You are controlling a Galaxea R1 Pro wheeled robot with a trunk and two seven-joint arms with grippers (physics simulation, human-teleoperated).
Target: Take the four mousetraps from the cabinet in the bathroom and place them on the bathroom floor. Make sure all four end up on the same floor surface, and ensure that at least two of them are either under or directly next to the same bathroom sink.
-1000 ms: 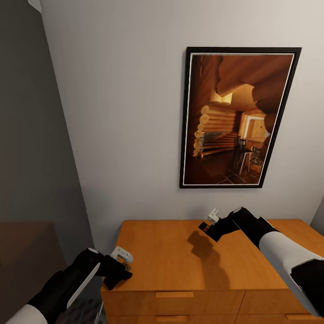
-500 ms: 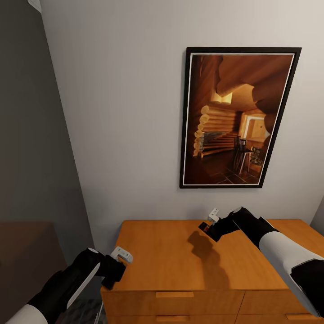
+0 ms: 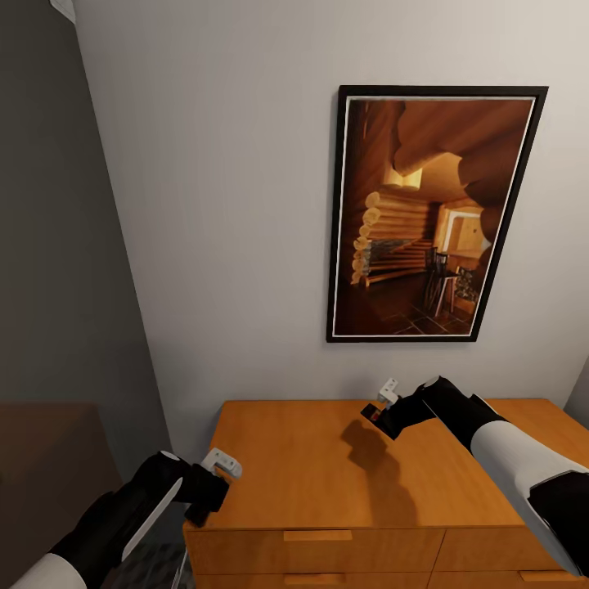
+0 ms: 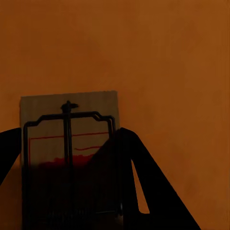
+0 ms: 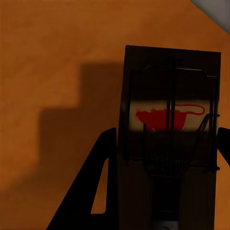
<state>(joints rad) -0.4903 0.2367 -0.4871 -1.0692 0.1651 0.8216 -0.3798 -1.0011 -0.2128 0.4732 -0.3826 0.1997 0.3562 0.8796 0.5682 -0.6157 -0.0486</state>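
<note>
While above cabinet (image 3: 327, 466), two end effectors, left end effector (image 3: 214, 474), right end effector (image 3: 383, 402), two mousetraps (image 4: 67, 158) (image 5: 172, 124)

Orange-brown cabinet (image 3: 327, 458), seemingly red-marked mousetraps (image 5: 167, 117)

Orange-brown wooden cabinet (image 3: 327, 466) against the pale wall.
Flat top seen bare, crossed by a dark arm shadow; bar-handled drawers below along the front.

Orange-brown cabinet (image 3: 327, 474) under a framed picture (image 3: 433, 214) — right claw (image 3: 382, 401) above its top.
</note>
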